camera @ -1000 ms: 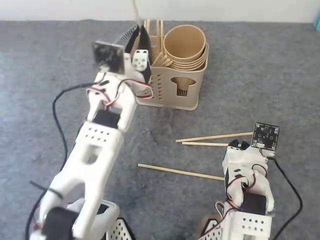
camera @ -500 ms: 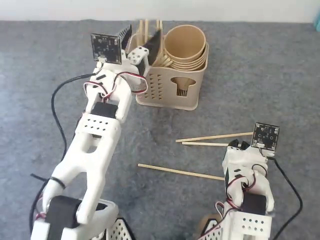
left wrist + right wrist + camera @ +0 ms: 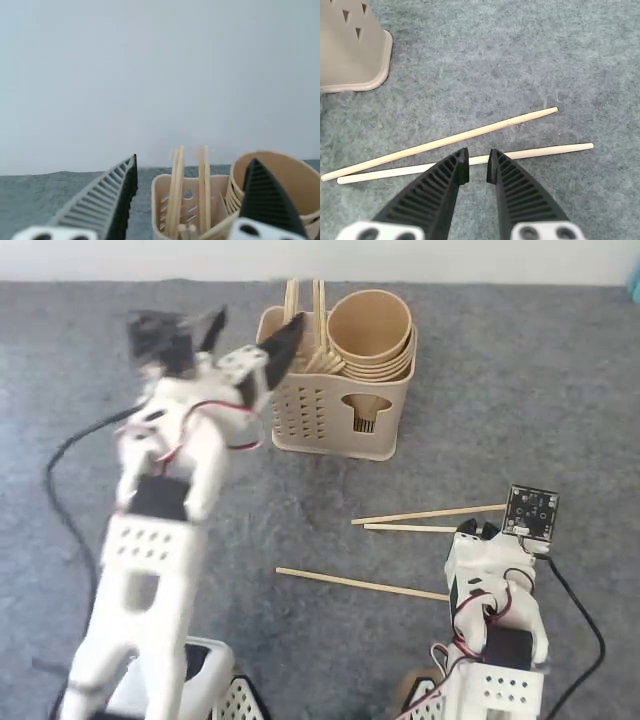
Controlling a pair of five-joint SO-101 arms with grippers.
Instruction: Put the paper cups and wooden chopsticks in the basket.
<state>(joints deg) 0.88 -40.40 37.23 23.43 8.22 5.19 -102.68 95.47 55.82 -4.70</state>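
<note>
Black ridged jaws of the left gripper (image 3: 195, 160) stood spread wide and empty beside the basket (image 3: 159, 192). They framed the upright wooden chopsticks (image 3: 176, 190) and stacked paper cups (image 3: 300, 180) inside it. From above we found that arm blurred. The right gripper (image 3: 477, 152) had its jaws nearly together, a narrow slit between them, gripping nothing. It hung over two loose chopsticks (image 3: 440, 142) lying well clear of the basket on grey carpet (image 3: 520, 50). A third chopstick (image 3: 360, 583) lay farther from the basket, one end hidden under the right arm.
</note>
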